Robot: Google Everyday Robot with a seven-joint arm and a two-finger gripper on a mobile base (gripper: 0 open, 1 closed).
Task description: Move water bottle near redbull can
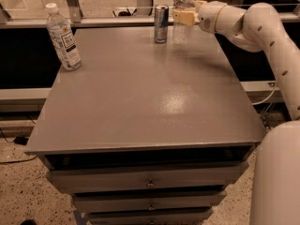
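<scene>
The single camera view looks down on a grey table (150,97) that fills most of the frame, with a stack of drawers (150,184) under its front edge in the lower part of the picture. In the upper middle of the frame, at the far edge of the tabletop, the redbull can (161,17) stands upright. Just to its right, with a narrow gap between them, is the water bottle (181,34), also upright, its white cap reaching the top edge of the frame. The gripper (182,16) sits at the bottle's mid-body, coming in from the right; its pale fingers (187,17) are closed round the bottle, one of them crossing the front of the clear plastic, so the jaws are open only as wide as the bottle and have hold of it. The bottle's base is level with the base of the can, but whether it rests on the tabletop cannot be told. The white arm (262,29) bends from the gripper toward the right edge of the frame, and the robot's white body (276,177) fills the lower right corner. In the upper left, well apart from the can, a second bottle with a large white label (64,37) stands on the table, tilted slightly
</scene>
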